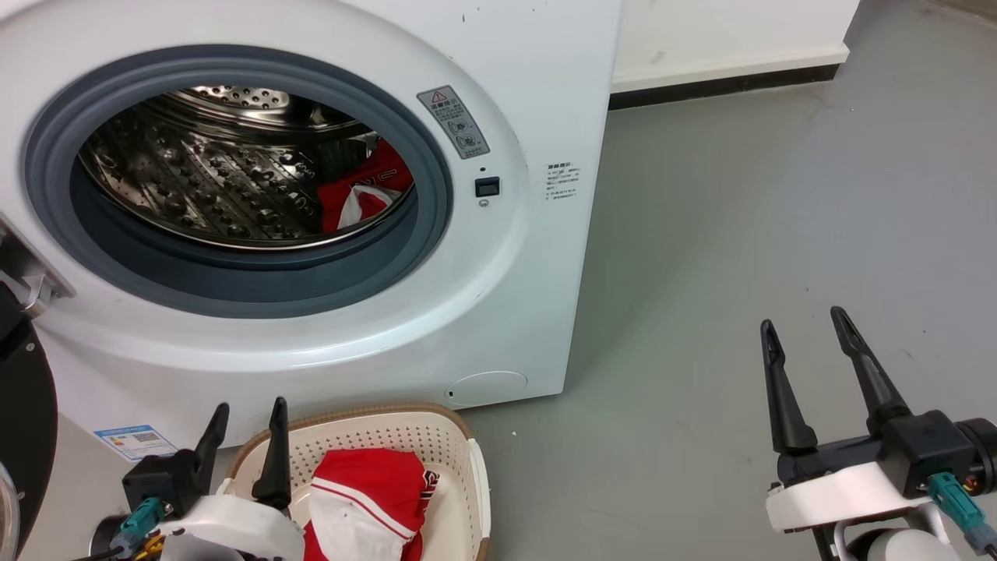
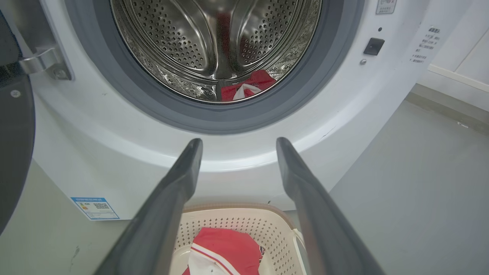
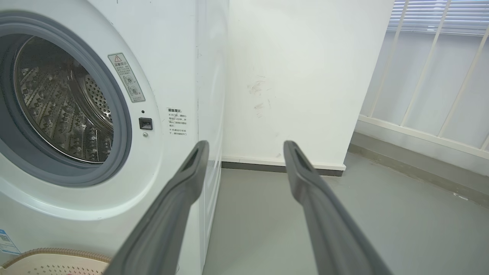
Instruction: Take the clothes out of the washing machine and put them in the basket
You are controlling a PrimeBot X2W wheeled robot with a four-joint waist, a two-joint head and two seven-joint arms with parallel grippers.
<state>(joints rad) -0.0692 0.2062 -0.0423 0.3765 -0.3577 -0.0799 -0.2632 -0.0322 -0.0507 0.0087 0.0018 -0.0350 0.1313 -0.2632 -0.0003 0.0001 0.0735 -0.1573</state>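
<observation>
The white washing machine (image 1: 506,257) stands with its porthole open, and a red-and-white jersey (image 1: 364,196) lies at the right of the steel drum; it shows low in the drum as the jersey (image 2: 247,86) in the left wrist view. Another red jersey (image 1: 370,499) lies in the cream basket (image 1: 456,452) on the floor in front of the machine. My left gripper (image 1: 251,417) hangs open just above the basket's left rim, holding nothing. My right gripper (image 1: 806,323) is open and empty over bare floor, well right of the machine.
The washer's black-framed door (image 1: 23,421) hangs open at the far left. Grey floor (image 1: 740,234) stretches to the right up to a white wall with a dark skirting (image 1: 724,86). A window grille (image 3: 431,76) stands beyond the wall corner.
</observation>
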